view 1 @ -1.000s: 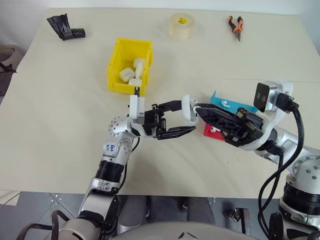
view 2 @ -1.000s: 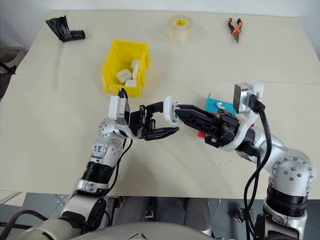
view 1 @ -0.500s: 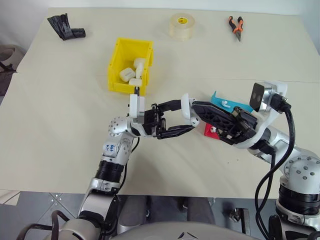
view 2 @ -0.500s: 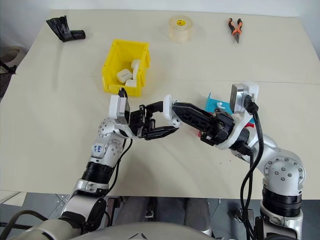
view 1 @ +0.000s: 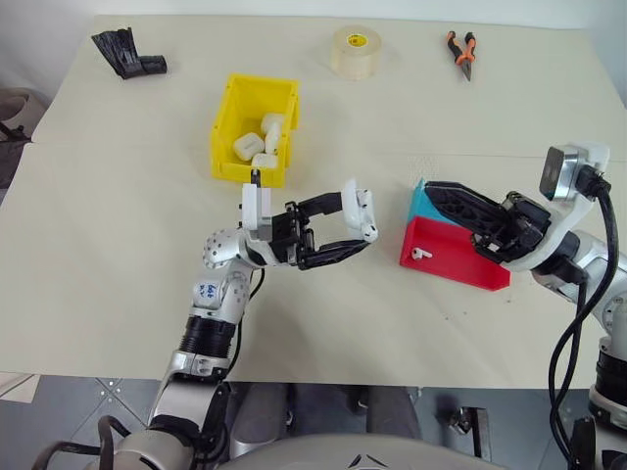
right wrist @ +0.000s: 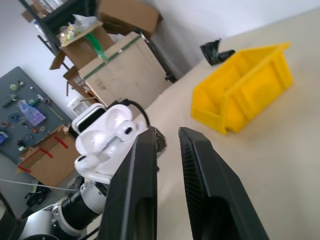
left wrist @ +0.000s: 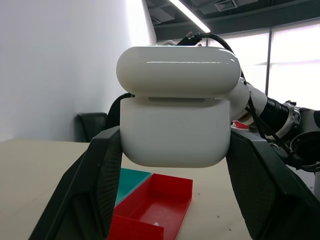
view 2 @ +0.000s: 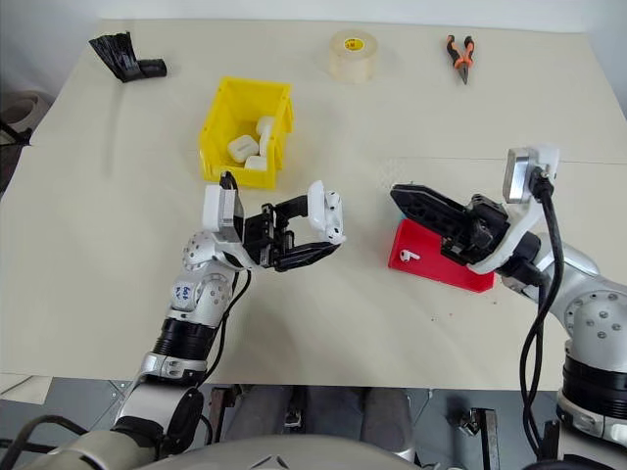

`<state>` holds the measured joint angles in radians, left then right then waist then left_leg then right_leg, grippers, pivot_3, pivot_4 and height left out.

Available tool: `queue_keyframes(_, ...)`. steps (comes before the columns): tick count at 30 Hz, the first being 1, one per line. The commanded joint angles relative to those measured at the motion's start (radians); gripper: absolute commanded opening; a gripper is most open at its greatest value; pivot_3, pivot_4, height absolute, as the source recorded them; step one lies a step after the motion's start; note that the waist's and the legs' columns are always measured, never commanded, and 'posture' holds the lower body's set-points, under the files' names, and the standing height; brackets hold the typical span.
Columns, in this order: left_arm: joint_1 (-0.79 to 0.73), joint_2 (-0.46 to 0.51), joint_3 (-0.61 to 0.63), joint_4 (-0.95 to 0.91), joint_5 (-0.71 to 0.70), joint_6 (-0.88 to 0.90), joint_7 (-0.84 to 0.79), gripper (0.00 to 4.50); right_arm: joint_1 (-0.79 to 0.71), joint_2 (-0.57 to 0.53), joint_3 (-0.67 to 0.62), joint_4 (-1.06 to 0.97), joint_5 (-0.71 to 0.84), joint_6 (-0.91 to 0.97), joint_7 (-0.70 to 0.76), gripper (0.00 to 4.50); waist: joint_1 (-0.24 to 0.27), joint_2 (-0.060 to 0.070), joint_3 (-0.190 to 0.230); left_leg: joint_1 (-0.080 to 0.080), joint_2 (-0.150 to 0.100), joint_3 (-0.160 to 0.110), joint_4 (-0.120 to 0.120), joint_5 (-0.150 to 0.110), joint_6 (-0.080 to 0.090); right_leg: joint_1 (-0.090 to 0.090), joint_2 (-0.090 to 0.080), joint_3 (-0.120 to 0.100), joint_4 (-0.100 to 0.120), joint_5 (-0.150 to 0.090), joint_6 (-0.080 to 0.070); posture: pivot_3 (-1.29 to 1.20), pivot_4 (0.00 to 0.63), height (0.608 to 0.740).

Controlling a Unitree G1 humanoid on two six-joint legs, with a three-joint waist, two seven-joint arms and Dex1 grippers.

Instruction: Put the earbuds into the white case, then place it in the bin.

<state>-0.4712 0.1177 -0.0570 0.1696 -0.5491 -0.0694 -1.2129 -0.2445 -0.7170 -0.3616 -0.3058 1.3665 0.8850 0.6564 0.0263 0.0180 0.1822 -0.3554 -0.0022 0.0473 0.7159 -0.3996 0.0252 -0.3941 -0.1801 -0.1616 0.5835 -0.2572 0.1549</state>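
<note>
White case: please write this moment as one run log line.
left claw: shut on white case, lid open | right claw: over red tray, empty | earbud: in red tray | bin: holds other cases

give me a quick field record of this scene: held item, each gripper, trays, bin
held item: glossy white earbud case, lid ajar
left gripper: shut on the case, above the table
right gripper: empty, over the trays
trays: red plastic tray with one tiny white earbud; teal tray behind it
bin: yellow plastic bin containing several white cases
</note>
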Motion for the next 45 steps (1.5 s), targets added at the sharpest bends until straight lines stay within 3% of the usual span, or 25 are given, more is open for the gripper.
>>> queue_keyframes(1, 0.010, 0.007, 0.012, -0.048, -0.011, -0.011, 0.007, 2.75, 0.025, -0.053, -0.026, -0.038, -0.035, -0.001, 0.052, 1.97, 0.001, 0.000, 0.000, 0.000, 0.000, 0.000, 0.000, 0.000, 0.000, 0.000, 0.000, 0.000, 0.000, 0.000, 0.000, 0.00, 0.150, 0.740)
queue_keyframes(8, 0.018, 0.017, 0.017, -0.057, -0.009, -0.015, 0.016, 2.75, 0.032, -0.105, 0.010, -0.094, -0.162, -0.049, 0.160, 4.29, 0.000, 0.000, 0.000, 0.000, 0.000, 0.000, 0.000, 0.000, 0.000, 0.000, 0.000, 0.000, 0.000, 0.000, 0.000, 0.00, 0.150, 0.740)
queue_keyframes(9, 0.016, 0.015, 0.016, -0.055, -0.006, -0.018, 0.020, 2.75, 0.016, -0.102, 0.030, -0.125, -0.152, -0.041, 0.168, 4.49, 0.000, 0.000, 0.000, 0.000, 0.000, 0.000, 0.000, 0.000, 0.000, 0.000, 0.000, 0.000, 0.000, 0.000, 0.000, 0.00, 0.150, 0.740)
queue_keyframes(12, 0.007, 0.009, 0.005, -0.039, 0.018, -0.033, 0.034, 2.75, -0.023, -0.071, 0.092, -0.175, -0.158, -0.043, 0.166, 4.49, -0.003, 0.000, 0.000, 0.000, 0.001, 0.000, 0.000, 0.000, 0.000, 0.000, 0.000, 0.000, 0.000, 0.000, 0.000, 0.00, 0.150, 0.740)
queue_keyframes(16, 0.000, 0.011, -0.008, -0.021, 0.054, -0.039, 0.061, 2.75, -0.037, -0.060, 0.157, -0.193, -0.240, -0.066, 0.171, 3.59, 0.003, -0.001, 0.000, 0.000, 0.000, -0.001, 0.000, 0.000, 0.000, 0.000, 0.000, 0.000, 0.000, 0.000, 0.000, 0.00, 0.150, 0.740)
queue_keyframes(26, -0.030, 0.022, -0.025, 0.015, 0.159, -0.075, 0.138, 2.75, -0.064, 0.015, 0.222, -0.219, -0.280, -0.092, 0.131, 0.19, 0.000, -0.001, 0.000, 0.000, 0.000, -0.001, 0.000, 0.000, 0.000, 0.000, 0.000, -0.001, 0.000, 0.000, 0.000, 0.00, 0.150, 0.740)
queue_keyframes(36, -0.035, 0.021, -0.030, 0.011, 0.171, -0.073, 0.167, 2.75, -0.070, 0.019, 0.244, -0.221, -0.321, -0.091, 0.143, 0.09, -0.001, -0.001, 0.000, 0.000, 0.000, -0.001, 0.000, 0.000, 0.000, 0.000, 0.000, -0.001, 0.000, 0.000, 0.000, 0.00, 0.150, 0.740)
queue_keyframes(42, 0.003, 0.044, 0.010, -0.023, 0.082, -0.065, 0.107, 2.75, 0.027, -0.067, 0.087, -0.141, -0.343, -0.095, 0.164, 0.09, 0.001, -0.001, 0.000, -0.001, 0.000, -0.001, 0.000, 0.000, 0.000, 0.000, 0.000, -0.001, 0.000, 0.000, 0.000, 0.00, 0.150, 0.740)
queue_keyframes(45, 0.026, 0.057, 0.019, -0.051, 0.031, -0.048, 0.065, 2.75, 0.105, -0.116, 0.006, -0.086, -0.413, -0.153, 0.216, 0.65, 0.001, -0.001, 0.000, 0.000, 0.000, -0.001, 0.000, 0.000, 0.000, 0.000, 0.000, -0.001, 0.000, 0.000, 0.000, 0.00, 0.150, 0.740)
